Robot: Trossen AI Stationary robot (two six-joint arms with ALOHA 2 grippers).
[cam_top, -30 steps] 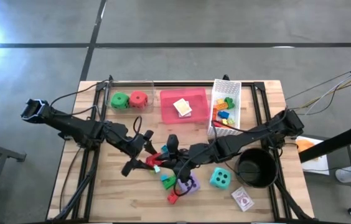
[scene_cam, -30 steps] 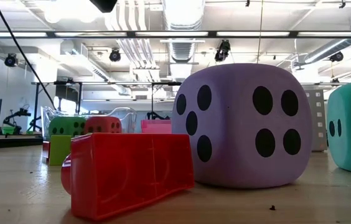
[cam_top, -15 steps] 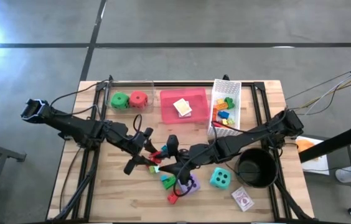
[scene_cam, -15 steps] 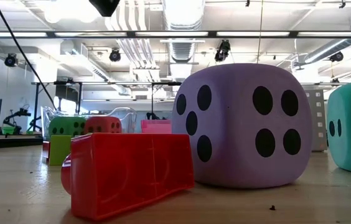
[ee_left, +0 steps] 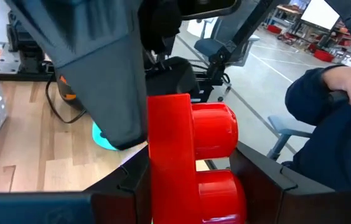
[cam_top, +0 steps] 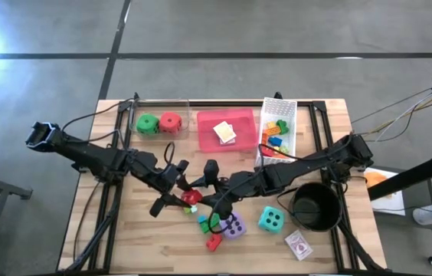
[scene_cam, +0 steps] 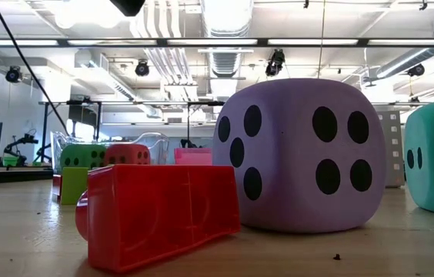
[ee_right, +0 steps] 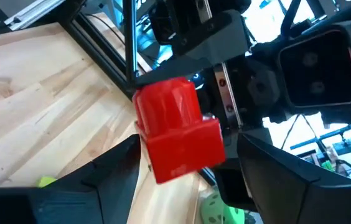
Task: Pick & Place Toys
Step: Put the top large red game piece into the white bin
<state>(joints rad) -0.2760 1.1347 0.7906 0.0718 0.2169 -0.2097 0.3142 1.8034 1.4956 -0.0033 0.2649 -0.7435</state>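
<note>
My left gripper (cam_top: 181, 192) is shut on a red plastic brick (cam_top: 191, 197) above the table's middle. My right gripper (cam_top: 205, 198) is open and faces it from the right. Its fingers stand on either side of the same brick (ee_right: 177, 130). A purple die (cam_top: 234, 225), a teal die (cam_top: 270, 220), another red brick (cam_top: 213, 243), small green and teal bricks (cam_top: 204, 222) and a card pack (cam_top: 299, 245) lie on the table. A green die (cam_top: 147, 123) and a red die (cam_top: 170, 122) sit in a clear box at the far left. My left gripper pinches the red brick between its two fingers, on two opposite sides (ee_left: 157, 180). The fingers come about level from the table's left. The brick is lifted clear of the table, its round studs (ee_left: 216, 127) turned sideways. My right gripper: I cannot tell whether its fingers touch the brick.
A pink tray (cam_top: 210, 139) with a card pack stands at the far middle. A white mesh basket (cam_top: 290, 115) of bricks is to its right and a black round pot (cam_top: 314, 207) at the near right. A person's sleeve and hand (ee_left: 337, 118) show beyond the table.
My right gripper has gone toward the table's far edge and toward my left gripper, and its fingers now stand around the red brick. Its arm now hides less of the purple die. My left gripper has closed on the brick.
</note>
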